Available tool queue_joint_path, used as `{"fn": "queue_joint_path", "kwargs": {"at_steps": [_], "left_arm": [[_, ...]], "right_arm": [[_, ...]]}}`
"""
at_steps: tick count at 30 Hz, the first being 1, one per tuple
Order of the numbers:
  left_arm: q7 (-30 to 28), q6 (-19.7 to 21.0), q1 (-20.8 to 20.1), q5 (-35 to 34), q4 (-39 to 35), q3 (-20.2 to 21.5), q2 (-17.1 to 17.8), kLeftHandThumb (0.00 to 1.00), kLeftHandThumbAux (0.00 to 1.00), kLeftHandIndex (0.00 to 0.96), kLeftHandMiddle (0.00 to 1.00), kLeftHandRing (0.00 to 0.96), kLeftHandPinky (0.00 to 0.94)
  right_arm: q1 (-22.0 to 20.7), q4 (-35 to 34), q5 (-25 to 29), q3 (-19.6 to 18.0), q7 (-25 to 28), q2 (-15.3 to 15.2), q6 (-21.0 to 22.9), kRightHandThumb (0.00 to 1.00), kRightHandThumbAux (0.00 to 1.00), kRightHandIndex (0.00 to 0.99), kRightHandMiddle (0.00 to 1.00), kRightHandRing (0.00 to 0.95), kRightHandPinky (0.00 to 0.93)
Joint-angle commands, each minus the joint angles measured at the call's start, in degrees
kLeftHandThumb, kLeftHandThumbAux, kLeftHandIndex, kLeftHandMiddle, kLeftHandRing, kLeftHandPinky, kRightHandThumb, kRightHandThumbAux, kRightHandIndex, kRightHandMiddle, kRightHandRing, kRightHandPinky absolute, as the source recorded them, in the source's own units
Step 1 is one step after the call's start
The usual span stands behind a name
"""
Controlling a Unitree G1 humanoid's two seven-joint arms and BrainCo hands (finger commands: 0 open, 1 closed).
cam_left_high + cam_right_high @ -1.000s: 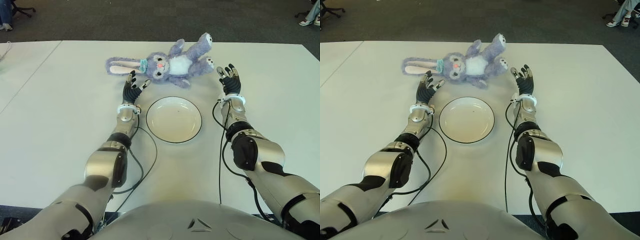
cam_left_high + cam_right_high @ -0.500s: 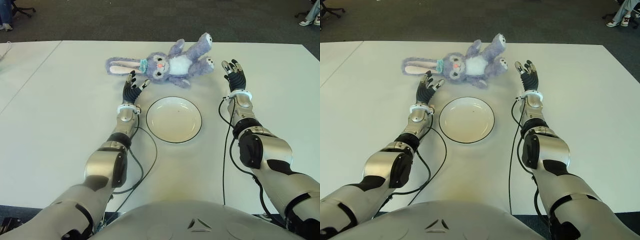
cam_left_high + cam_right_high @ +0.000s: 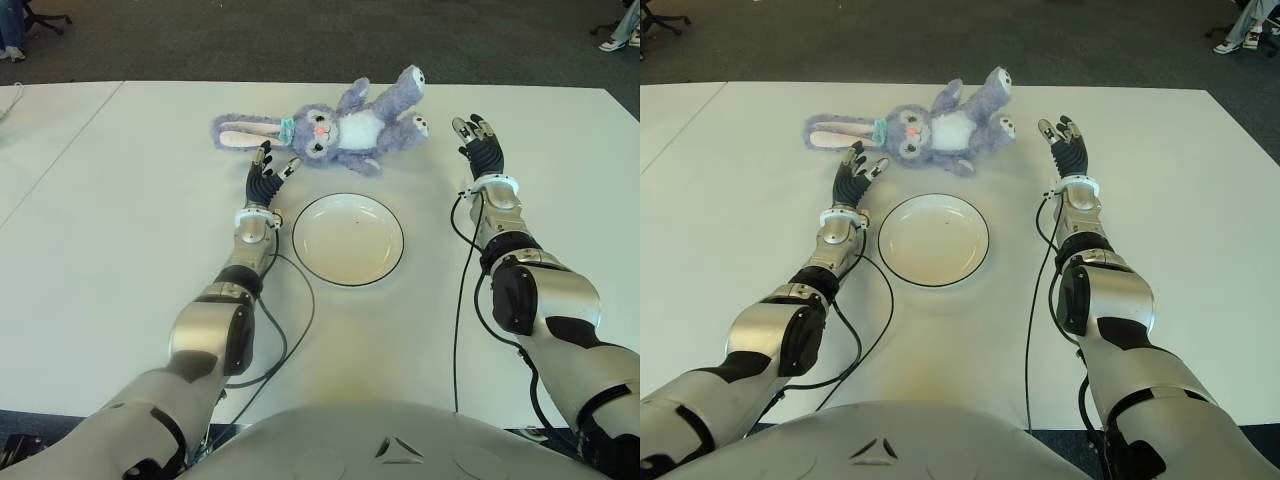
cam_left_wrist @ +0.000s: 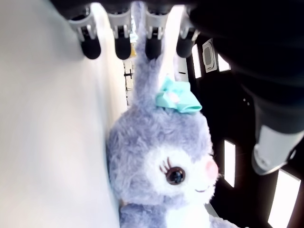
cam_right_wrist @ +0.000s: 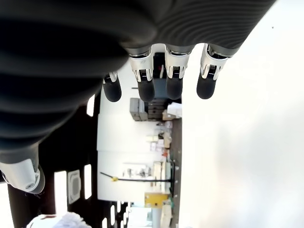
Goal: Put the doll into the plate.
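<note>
- Our left hand (image 3: pixel 265 170) is held just short of the doll's (image 3: pixel 335 125) head, fingers (image 4: pixel 122 48) spread apart and gripping nothing, so the palm faces the soft toy it must gather.
- Our right hand (image 3: pixel 478 140) stands near the doll's feet on the other side, not touching, fingers (image 5: pixel 173 88) likewise splayed and empty; we judge the two hands bracket the toy so that both can close on it together.
- The doll lies on its back toward the far edge of the desk (image 3: pixel 120 230), long ears (image 3: pixel 245 133) pointing to our left, feet to our right, untouched.
- The plate (image 3: pixel 348 239) sits bare on the desk between our forearms, just nearer to us than the doll, so the carry should be short.
</note>
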Motion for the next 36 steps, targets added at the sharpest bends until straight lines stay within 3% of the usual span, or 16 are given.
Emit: {"fn": "queue_joint_path", "kwargs": {"at_steps": [1,6,11,24,36], "left_arm": [[-0.1,7.2,12.1,0.6,8.1,-0.1,-3.7,0.000,0.562,0.056,0.056,0.038,0.027],[-0.9,6.9,12.2,0.2,8.1,0.4,-3.7,0.000,0.561,0.049,0.053,0.034,0.031],[-1.2,7.4,12.2,-0.2,8.0,0.7,-3.6,0.000,0.559,0.053,0.060,0.043,0.042],[-0.9,6.9,12.2,0.2,8.1,0.6,-3.9,0.000,0.564,0.054,0.052,0.034,0.035],[-1.7,7.7,11.8,-0.4,8.1,1.2,-3.6,0.000,0.578,0.056,0.058,0.045,0.047]], "right_arm": [[-2.1,1.3,-0.9,0.8,0.8,-0.6,3.0,0.255,0.479,0.000,0.000,0.000,0.000],[-2.5,1.4,-1.9,2.2,1.8,-1.2,3.6,0.239,0.473,0.000,0.000,0.000,0.000],[-3.1,1.4,-4.7,5.3,4.4,-2.2,4.6,0.188,0.403,0.000,0.000,0.000,0.000],[-3.7,1.2,-16.4,16.8,5.9,-4.8,2.9,0.121,0.305,0.000,0.000,0.000,0.000],[-4.7,0.9,-19.7,21.0,7.3,-5.8,2.5,0.109,0.267,0.000,0.000,0.000,0.000]]}}
